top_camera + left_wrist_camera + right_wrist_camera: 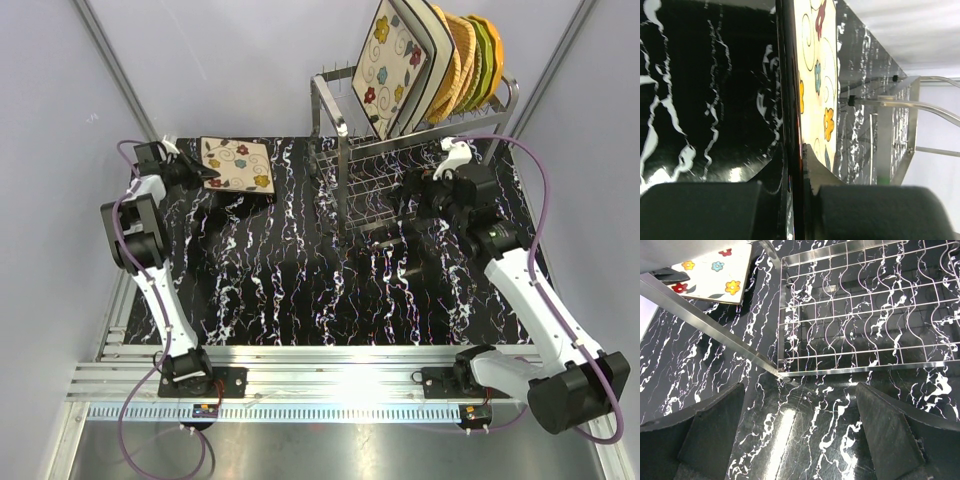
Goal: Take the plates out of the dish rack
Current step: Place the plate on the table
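**Overhead view:** My left pincer grips the left edge of a flowered plate. The plate is low over the far left of the black marbled surface, well apart from the rack. I cannot tell whether the plate touches the surface. The other plates stand on edge on the rack's top tier, leaning, in a row running left to right. My right pincer is raised at the rack's front, below that row. Its jaws are too dark to read here.

**Left wrist view:** The flowered plate appears edge-on, its rim running straight between the fingers of the left pincer. The pincer is clamped on the plate. The rack lies beyond.

**Right wrist view:** The right pincer is spread wide and holds nothing. It looks over the rack's bare lower grid, with the flowered plate beyond.

I judge the right arm far nearer the racked plates. They lie above and behind its pincer, so it must rise to reach them.
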Robot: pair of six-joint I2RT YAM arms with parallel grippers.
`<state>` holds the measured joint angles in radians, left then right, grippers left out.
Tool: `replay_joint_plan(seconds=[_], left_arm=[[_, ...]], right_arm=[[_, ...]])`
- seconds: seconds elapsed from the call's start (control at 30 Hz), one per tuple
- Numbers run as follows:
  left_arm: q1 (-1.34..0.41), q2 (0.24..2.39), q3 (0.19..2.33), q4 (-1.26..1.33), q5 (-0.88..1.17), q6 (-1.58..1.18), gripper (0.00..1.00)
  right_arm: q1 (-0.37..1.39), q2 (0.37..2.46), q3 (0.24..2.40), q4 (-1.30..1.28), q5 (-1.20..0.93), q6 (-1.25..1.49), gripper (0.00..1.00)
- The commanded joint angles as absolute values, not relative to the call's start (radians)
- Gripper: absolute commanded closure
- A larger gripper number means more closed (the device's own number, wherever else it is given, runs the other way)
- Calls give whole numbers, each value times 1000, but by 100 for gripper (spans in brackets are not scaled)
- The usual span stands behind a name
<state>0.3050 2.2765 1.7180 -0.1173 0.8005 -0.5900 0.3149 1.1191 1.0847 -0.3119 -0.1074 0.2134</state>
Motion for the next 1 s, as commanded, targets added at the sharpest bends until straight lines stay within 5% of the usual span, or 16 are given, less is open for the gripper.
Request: replay_joint_plan(seconds=[0.0, 0.2, 0.43, 0.57, 0.83, 0.97], left_arm=[[308, 2264, 1841, 25, 907, -601, 100], [308, 2312, 1893, -17, 877, -548, 100], [310, 2356, 1910, -86, 809, -494, 86], [311, 2350, 1890, -104, 744, -485, 69], [325, 2284, 1824, -107, 635, -502, 18], [331, 2258, 1809, -124, 574, -518, 5]], right_arm=[[305, 1132, 1132, -258, -130, 195, 0], [305, 1150, 1147, -259, -133, 183, 0], [305, 1155, 1160, -267, -138, 179, 0], [304, 1152, 1163, -272, -140, 176, 0], [304, 1126, 1167, -270, -160, 179, 0], [304, 1123, 1173, -270, -170, 181, 0]])
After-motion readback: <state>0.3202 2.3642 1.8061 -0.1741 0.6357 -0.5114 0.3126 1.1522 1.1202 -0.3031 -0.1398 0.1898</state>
